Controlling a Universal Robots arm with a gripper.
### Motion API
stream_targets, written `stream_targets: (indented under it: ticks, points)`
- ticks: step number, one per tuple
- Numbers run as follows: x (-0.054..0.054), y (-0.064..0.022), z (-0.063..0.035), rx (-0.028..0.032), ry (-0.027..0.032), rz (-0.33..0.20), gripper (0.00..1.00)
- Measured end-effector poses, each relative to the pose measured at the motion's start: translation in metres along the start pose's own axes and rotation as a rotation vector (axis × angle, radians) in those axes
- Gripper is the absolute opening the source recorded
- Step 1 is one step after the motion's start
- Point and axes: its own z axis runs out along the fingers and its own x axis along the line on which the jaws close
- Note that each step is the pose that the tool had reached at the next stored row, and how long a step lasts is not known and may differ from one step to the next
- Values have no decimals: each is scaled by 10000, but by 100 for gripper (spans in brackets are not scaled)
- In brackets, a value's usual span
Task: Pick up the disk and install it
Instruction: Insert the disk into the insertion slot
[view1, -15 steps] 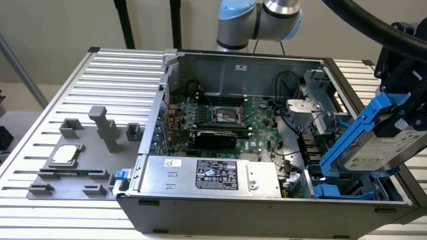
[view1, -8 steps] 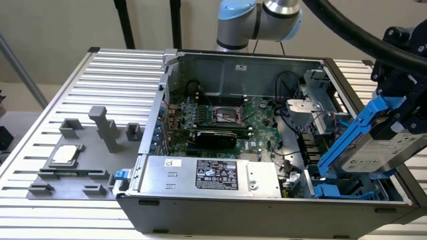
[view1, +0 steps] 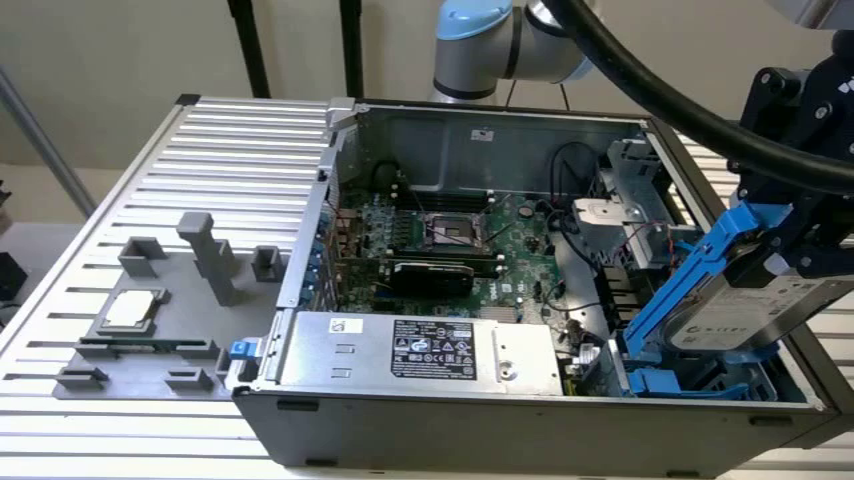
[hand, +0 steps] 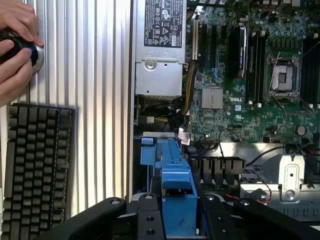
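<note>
The hand is closed on the disk, held tilted over the bay of the open computer case. Pickup is judged done; seating is not yet done.

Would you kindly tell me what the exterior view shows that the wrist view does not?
Exterior view: the labelled silver face of the disk, tilted above the case's end at that view's right; a grey fixture tray with a small chip. Wrist view: a keyboard and a person's hands on a knob. Both: the gripper on the blue carrier, the power supply, the motherboard.
</note>
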Motion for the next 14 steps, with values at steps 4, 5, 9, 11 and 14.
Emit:
stream_targets:
  ticks: [4, 5, 9, 11, 14]
  points:
    - [-1, 4, 18, 29, 0, -1, 0]
    - [-2, 4, 24, 40, 1, -2, 0]
    - [-16, 4, 62, 60, 2, -4, 0]
    - [-27, 4, 76, 64, 0, -4, 0]
    - [-42, 4, 93, 66, 1, -4, 0]
